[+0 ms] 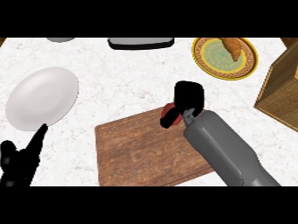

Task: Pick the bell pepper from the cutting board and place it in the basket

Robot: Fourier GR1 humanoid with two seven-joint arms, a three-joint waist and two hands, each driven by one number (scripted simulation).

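Right hand (188,97) is hovering over the cutting board's (144,153) far corner, fingers curling around the red bell pepper (170,114) there; its long axis cannot be told. Basket (290,89) is sitting right of the board, white plate (41,98) left, patterned plate (223,59) beyond. Left hand (19,162) is over the worktop (125,83), index finger extended and the others curled, left of the board.

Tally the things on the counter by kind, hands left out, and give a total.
Plates: 2, white plate, patterned plate
Cutting board: 1
Bell pepper: 1
Basket: 1
Croissant: 1
Black tray: 1
Grey object: 1
Total: 8
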